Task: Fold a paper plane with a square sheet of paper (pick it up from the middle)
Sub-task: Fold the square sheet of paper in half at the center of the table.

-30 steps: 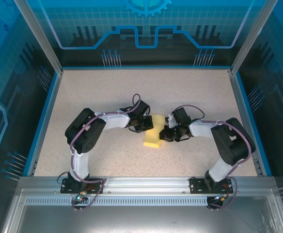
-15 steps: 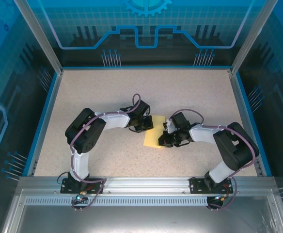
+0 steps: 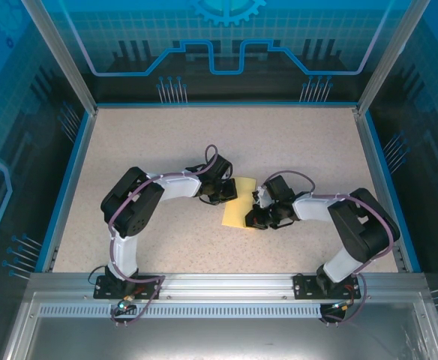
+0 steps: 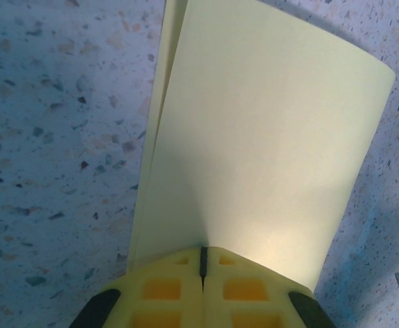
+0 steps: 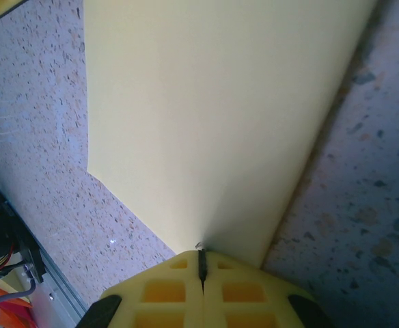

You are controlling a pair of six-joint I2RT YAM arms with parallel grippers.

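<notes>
Square sheet of paper (image 3: 239, 206), from above: where is it? asks my partner.

Me: Mid-table (image 3: 166, 142), doubled into a narrow strip between my two claws. My left claw (image 3: 223, 196) sits at its left long edge and my right claw (image 3: 257, 214) at its right. The long axis runs far to near, with the near end leaning a little left.

Partner: And your left wrist camera?

Me: My left claw (image 4: 203, 263) is shut and pressing down on the sheet (image 4: 261, 137). The paper lies flat under my closed fingertips and runs away from me, tilting right. Two leaves part along the far left edge, so the layers aren't flush there.

Partner: Right wrist?

Me: Much the same. My right claw (image 5: 201, 263) is shut and pressing on the sheet (image 5: 206, 116), which widens away from the tips.

Partner: So how do you do this well?

Me: I'd say keep my left tips pressing the sheet still while my right tips slide along the fold, because paper this thin will skew or tear under uneven pull. I'd bring the parted leaves edge to edge before pressing any further crease along that long axis.
</notes>
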